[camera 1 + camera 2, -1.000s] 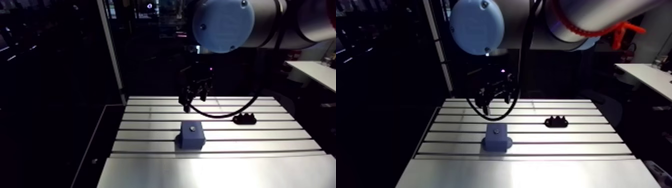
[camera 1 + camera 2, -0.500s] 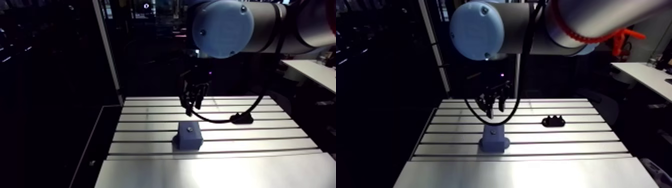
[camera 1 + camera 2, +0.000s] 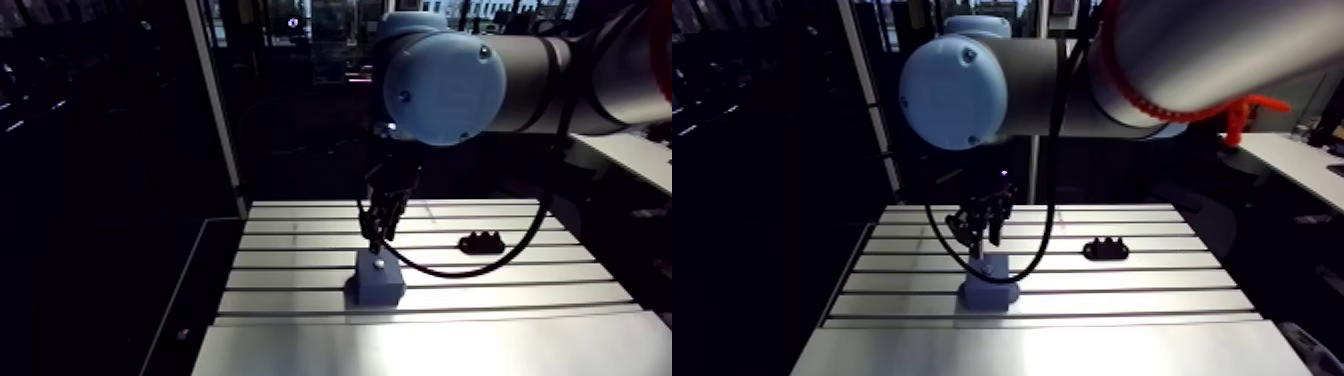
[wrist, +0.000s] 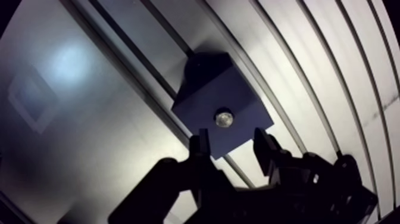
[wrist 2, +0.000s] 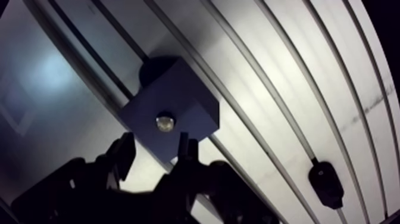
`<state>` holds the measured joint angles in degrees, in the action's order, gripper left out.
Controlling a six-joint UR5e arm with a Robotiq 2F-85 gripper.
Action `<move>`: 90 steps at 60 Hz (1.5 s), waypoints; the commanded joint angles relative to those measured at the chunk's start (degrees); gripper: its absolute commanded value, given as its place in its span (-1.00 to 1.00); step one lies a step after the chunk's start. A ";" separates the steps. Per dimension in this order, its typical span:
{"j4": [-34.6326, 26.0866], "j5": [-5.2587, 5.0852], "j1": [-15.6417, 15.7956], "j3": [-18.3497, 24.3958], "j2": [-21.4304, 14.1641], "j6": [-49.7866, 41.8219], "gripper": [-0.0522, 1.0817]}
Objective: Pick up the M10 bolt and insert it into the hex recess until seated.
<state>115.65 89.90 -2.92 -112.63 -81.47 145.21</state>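
Hand (image 4: 232, 142) hangs just above the dark blue block (image 4: 202, 89), its two fingers (image 4: 201, 150) spread apart with nothing between them. Just ahead of the fingertips and a little below them, a small shiny round end shows in the middle of the block's top face. I take it for the M10 bolt (image 4: 224, 118) standing in a hole there, though I cannot tell whether that is its head or its shank tip. The block sits on the slotted table (image 4: 315, 71), over one of the slots. Well off to one side of the hand lies a small black fixture (image 5: 325, 184), apart from everything else.

Risks, as I judge them:
- **Thin purchase:** the bolt shows very little above the block, so the fingers have scant metal to close on. Closing too high would pinch air or clip the rim and let the bolt slip.
- **Off-centre descent:** one fingertip could land on the block's face and shove or tilt the block rather than pass beside the bolt.
- **Skewed grip:** a bolt held crooked would likely jam against the hex recess instead of seating.
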 commanded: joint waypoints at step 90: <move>6.13 0.67 0.02 -3.17 2.49 -0.56 0.11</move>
<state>121.75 90.52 -2.87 -115.84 -79.41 144.89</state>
